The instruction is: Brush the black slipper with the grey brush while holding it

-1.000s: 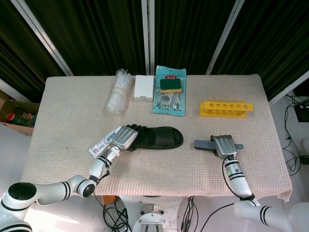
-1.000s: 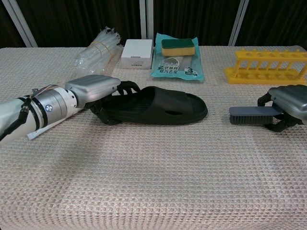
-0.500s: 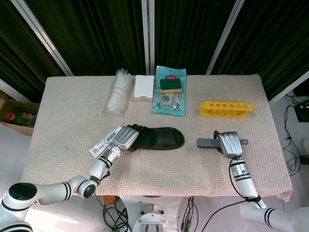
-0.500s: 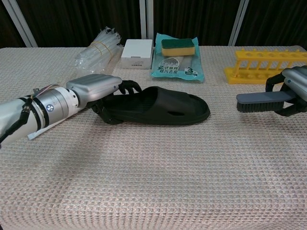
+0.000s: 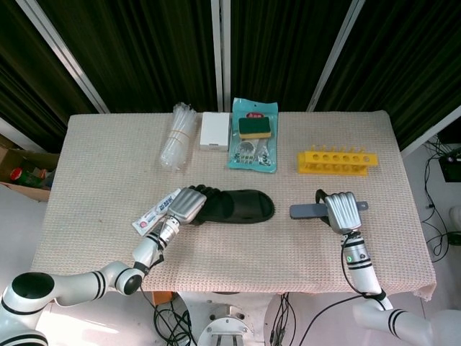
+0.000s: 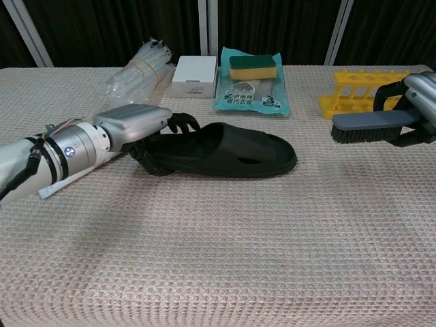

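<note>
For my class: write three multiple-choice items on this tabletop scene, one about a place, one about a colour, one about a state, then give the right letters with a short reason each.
1. Where does the green and yellow sponge lie?
A. inside the slipper
B. on the teal packet at the back of the table
C. on the yellow rack

2. What colour is the tube rack?
A. yellow
B. red
C. white

3. What is the state of the grey brush?
A. lying flat on the cloth
B. resting on the slipper
C. held off the table by the right hand

Answers:
1 B: the sponge sits on the teal packet.
2 A: the rack is plainly yellow.
3 C: in the chest view the right hand holds the grey brush above the cloth, apart from the black slipper, whose heel end the left hand grips.
</note>
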`<action>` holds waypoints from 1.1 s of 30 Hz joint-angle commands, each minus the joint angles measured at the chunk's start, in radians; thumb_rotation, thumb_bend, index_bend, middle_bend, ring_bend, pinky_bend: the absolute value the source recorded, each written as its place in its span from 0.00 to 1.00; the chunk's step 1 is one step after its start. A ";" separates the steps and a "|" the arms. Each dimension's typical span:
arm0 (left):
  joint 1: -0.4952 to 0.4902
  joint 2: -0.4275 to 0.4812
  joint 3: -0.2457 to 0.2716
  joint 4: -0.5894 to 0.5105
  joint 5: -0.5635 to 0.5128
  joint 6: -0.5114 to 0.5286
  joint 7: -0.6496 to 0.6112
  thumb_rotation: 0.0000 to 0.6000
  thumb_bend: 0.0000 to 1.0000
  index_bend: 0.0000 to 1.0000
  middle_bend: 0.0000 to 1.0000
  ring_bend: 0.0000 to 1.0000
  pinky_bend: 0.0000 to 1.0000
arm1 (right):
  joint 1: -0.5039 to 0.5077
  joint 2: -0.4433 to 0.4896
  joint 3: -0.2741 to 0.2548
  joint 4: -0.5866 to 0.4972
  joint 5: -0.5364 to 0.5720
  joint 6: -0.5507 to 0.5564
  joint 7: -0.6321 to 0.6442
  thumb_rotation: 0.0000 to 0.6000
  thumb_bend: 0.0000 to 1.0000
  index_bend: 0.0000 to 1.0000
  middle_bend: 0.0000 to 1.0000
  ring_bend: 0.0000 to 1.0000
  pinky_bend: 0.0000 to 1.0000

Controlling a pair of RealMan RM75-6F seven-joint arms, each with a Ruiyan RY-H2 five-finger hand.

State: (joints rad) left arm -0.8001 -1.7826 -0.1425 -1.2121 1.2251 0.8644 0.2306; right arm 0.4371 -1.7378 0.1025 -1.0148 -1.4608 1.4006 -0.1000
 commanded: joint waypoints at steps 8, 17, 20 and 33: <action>-0.002 0.000 -0.002 -0.002 0.005 0.000 -0.007 1.00 0.28 0.24 0.27 0.21 0.36 | 0.045 -0.098 0.079 0.021 0.019 0.001 0.004 1.00 0.97 1.00 1.00 1.00 1.00; -0.008 -0.005 -0.003 0.000 0.015 -0.009 -0.035 1.00 0.28 0.25 0.28 0.22 0.36 | 0.147 -0.194 0.148 -0.001 0.086 -0.119 -0.158 1.00 0.97 1.00 1.00 1.00 1.00; -0.008 -0.002 -0.004 0.001 0.020 -0.010 -0.047 1.00 0.28 0.25 0.28 0.22 0.36 | 0.170 -0.221 0.161 0.004 0.094 -0.134 -0.175 1.00 0.97 1.00 1.00 1.00 1.00; -0.005 0.004 -0.004 0.006 0.034 -0.006 -0.088 1.00 0.29 0.25 0.28 0.22 0.36 | 0.191 -0.289 0.156 0.060 0.129 -0.173 -0.216 1.00 0.97 1.00 1.00 1.00 1.00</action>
State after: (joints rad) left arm -0.8058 -1.7786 -0.1463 -1.2067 1.2590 0.8580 0.1428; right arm 0.6297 -2.0265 0.2603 -0.9558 -1.3330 1.2279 -0.3183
